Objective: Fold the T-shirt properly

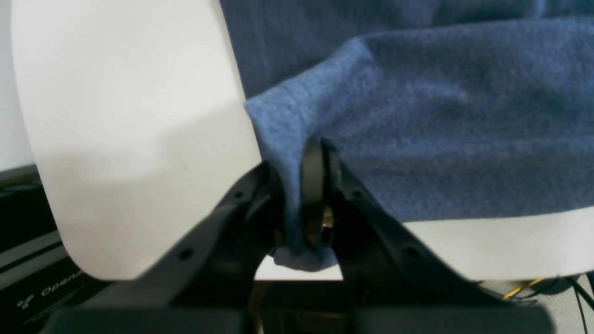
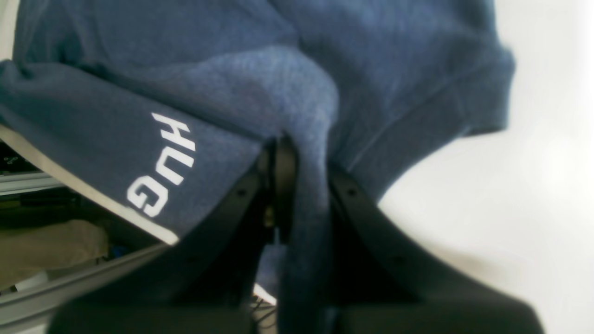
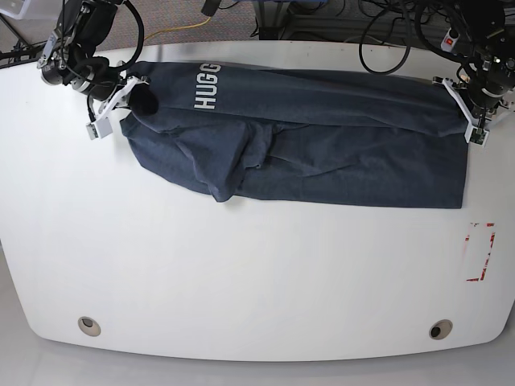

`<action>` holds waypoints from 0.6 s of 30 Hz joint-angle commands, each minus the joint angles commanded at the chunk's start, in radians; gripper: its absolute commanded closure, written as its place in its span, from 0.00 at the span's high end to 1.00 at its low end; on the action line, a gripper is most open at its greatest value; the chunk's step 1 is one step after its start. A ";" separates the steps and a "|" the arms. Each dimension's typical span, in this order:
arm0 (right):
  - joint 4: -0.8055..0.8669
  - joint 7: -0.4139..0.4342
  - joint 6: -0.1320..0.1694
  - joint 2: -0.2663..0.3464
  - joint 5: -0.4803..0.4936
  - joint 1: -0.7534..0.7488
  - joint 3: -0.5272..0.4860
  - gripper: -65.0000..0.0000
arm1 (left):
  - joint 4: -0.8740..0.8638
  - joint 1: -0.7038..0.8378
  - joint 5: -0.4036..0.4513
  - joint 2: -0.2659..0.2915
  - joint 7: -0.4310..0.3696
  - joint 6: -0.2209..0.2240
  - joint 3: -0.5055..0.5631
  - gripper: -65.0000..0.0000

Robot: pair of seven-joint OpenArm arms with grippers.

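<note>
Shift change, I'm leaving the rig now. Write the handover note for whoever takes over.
Left gripper: shut on the T-shirt, pinching its edge near the table's far edge, at the right of the base view.
Right gripper: shut on the T-shirt at the opposite end, beside the white lettering.
T-shirt: stretched between both grippers along the far side of the table, the upper edge folded over so that part of the lettering shows, one sleeve bunched underneath.
Done: both ends gripped, a lengthwise fold begun.
Left: flatten the sleeve, finish the folds and release.
</note>
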 joint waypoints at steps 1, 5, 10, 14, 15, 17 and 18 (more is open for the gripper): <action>0.000 0.000 0.000 0.000 0.000 -0.002 0.000 0.00 | 0.000 0.000 0.000 0.000 0.000 0.000 0.000 0.00; -0.002 0.000 0.000 0.000 0.000 -0.003 0.000 0.00 | 0.000 0.003 0.000 0.000 0.000 0.000 0.000 0.00; -0.002 0.000 0.000 -0.002 0.000 -0.002 0.000 0.00 | 0.000 0.003 0.000 0.002 0.000 0.000 0.000 0.00; 0.000 0.000 0.000 -0.002 -0.003 -0.002 0.000 0.00 | 0.000 0.003 0.000 0.002 0.000 0.000 0.000 0.00; 0.000 0.000 0.000 -0.002 -0.005 -0.002 0.000 0.00 | 0.002 0.003 0.000 0.002 0.000 0.000 0.000 0.00; 0.005 0.000 0.000 0.003 -0.008 -0.003 0.000 0.00 | 0.002 0.002 -0.002 0.002 0.000 0.000 0.000 0.00; 0.011 0.002 0.000 0.005 -0.008 -0.005 0.002 0.00 | 0.002 0.002 -0.003 0.002 -0.002 0.000 0.000 0.00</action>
